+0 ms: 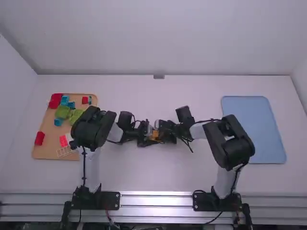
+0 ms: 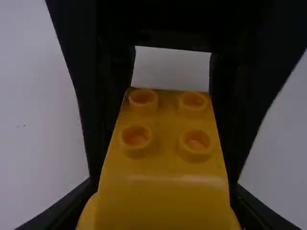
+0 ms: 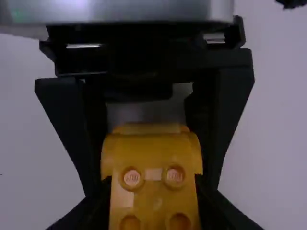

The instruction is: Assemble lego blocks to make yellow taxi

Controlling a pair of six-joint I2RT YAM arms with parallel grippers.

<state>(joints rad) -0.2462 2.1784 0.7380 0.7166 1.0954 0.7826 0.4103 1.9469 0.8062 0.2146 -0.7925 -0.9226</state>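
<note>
Your left hand (image 1: 147,136) is clamped on the yellow piece (image 1: 155,135), and your right hand (image 1: 162,134) is clamped on it as well, from the facing side. You have this piece between the two hands, around the middle of the counter (image 1: 158,172). In the left wrist view you can see four round studs on its top and, next to them, a smooth part. In the right wrist view you see studs also, between the fingers.

Farther out, on the left arm's side, you have a tan board (image 1: 50,149) lying on the counter. On it are red blocks (image 1: 39,138), green blocks (image 1: 62,112), blue blocks (image 1: 58,122), a pinkish-red piece (image 1: 63,141) and a white lattice piece (image 1: 65,152). The left arm's black joint (image 1: 91,127) is above the board's edge. On the other side, a blue mat (image 1: 264,132) lies flat, partly behind the right arm (image 1: 235,146).
</note>
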